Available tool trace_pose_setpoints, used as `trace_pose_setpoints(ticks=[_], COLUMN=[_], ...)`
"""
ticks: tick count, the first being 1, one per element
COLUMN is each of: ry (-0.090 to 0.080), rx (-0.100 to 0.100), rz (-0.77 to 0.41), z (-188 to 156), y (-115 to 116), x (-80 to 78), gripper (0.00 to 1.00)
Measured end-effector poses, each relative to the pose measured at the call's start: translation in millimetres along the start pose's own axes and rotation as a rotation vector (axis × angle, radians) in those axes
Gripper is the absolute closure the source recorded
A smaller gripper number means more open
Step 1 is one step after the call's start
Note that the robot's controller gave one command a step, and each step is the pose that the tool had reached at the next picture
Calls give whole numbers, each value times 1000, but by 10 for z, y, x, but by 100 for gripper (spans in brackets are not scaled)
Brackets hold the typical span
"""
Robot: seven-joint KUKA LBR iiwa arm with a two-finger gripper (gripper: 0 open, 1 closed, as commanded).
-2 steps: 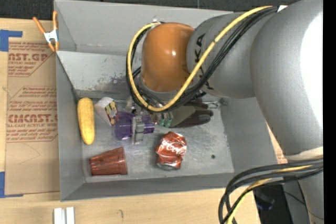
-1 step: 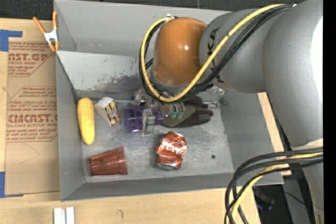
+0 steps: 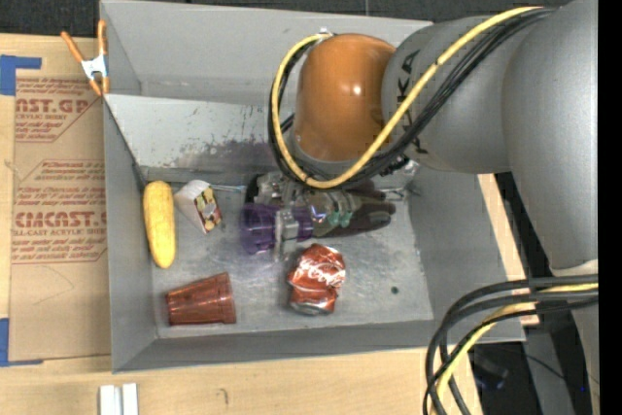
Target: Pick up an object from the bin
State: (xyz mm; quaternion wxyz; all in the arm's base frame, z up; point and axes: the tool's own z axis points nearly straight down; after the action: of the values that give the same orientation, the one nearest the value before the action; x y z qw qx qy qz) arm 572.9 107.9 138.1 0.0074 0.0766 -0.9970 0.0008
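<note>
Gripper (image 3: 290, 221) is down low mid-bin (image 3: 185, 121), right up against a purple cup-ish thing (image 3: 258, 228). Crushed red can (image 3: 317, 279) sits just beside it toward the near wall, and there's a dark thing (image 3: 367, 215) on the arm side. Can't tell if it's clenched or released bc the orange cover (image 3: 340, 97) hangs over most of it.

IMO: get a proper bite on the purple thing before lifting, squeeze easy (prob thin plastic), go straight up so the can doesn't get dragged. Yellow banana (image 3: 159, 224) and the tipped red-brown cup (image 3: 201, 299) are well apart, no issue.

Hard to make out: what the dark thing is, and whether anything else is under the wrist.
</note>
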Motion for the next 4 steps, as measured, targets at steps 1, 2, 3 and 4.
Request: trace_pose_setpoints(ticks=[1,2,3,4], ry=[-31,1,-35,-8], rx=[-3,-1,-2,-1], rz=[108,143,95,80], z=[51,-4,-53,273], y=[-139,-192,-144,-126], x=[-62,96,-64,7], gripper=[100,100,100,100])
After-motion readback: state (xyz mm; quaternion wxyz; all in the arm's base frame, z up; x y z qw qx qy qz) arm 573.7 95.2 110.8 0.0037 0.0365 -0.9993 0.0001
